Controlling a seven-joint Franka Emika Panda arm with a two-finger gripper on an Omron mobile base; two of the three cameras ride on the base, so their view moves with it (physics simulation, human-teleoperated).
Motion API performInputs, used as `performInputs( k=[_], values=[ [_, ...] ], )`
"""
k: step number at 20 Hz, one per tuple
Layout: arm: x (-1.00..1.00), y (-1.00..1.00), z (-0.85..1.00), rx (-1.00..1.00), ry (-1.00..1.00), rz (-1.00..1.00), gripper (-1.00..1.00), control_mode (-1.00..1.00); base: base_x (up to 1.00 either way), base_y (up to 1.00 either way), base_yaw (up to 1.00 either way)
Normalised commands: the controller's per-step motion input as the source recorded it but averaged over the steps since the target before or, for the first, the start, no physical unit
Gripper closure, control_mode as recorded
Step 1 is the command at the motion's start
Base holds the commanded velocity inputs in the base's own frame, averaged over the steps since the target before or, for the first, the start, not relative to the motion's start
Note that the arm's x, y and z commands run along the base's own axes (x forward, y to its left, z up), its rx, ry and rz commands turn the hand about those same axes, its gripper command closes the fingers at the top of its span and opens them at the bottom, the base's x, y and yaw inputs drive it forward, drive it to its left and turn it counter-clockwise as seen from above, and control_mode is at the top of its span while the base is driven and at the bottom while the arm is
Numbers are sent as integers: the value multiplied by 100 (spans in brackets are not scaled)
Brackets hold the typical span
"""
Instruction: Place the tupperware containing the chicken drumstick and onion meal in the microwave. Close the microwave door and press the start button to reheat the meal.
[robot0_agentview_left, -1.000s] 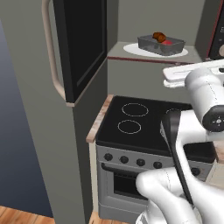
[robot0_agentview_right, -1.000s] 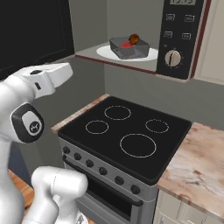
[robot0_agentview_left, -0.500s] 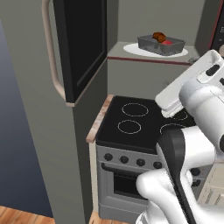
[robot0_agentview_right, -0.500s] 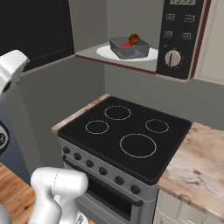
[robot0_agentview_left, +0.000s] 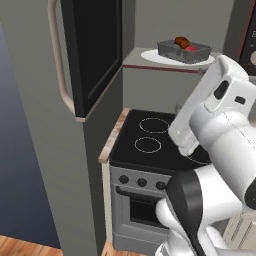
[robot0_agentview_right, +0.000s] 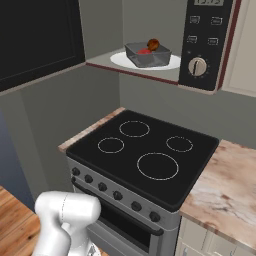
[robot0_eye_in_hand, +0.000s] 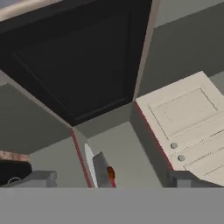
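Observation:
The microwave (robot0_agentview_right: 165, 75) stands open above the stove. Inside it, the grey tupperware (robot0_agentview_right: 146, 54) sits on the white turntable plate (robot0_agentview_right: 172, 62), holding the brown drumstick (robot0_agentview_right: 153, 44) and the red onion (robot0_agentview_right: 144, 51). The microwave door (robot0_agentview_left: 95, 50) is swung wide to the left, its pale handle (robot0_agentview_left: 57, 65) facing outward. The dark button panel (robot0_agentview_right: 205, 40) is at the right. My gripper (robot0_eye_in_hand: 112, 179) is open and holds nothing. In the hand view it sits back from the microwave, with the tupperware (robot0_eye_in_hand: 101, 169) small between its spread fingertips (robot0_eye_in_hand: 41, 178).
A black-topped stove (robot0_agentview_right: 145, 150) with a row of knobs sits below the microwave. A marble counter (robot0_agentview_right: 225, 190) lies to its right. A cream cabinet door (robot0_eye_in_hand: 188, 118) shows beside the microwave. My folded white arm (robot0_agentview_left: 215, 130) fills the right of the left base view.
The arm has swung back and folded up, leaving the right base view but for the base. The tupperware and door have not moved.

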Motion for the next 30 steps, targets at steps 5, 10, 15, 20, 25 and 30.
performInputs(
  k=[5,10,15,20,25,30],
  values=[
    [-18,71,1,-25,0,0,-100,-100,0,0,0],
    [-20,66,0,-22,0,0,-100,-100,0,0,0],
    [-5,69,-1,-21,0,0,-100,-100,0,0,0],
    [4,64,-11,-16,0,0,-100,-100,0,0,0],
    [15,61,-10,-13,0,0,-100,-100,0,0,0],
    [27,45,-1,-8,0,-5,-100,-100,0,0,0]
  ],
)
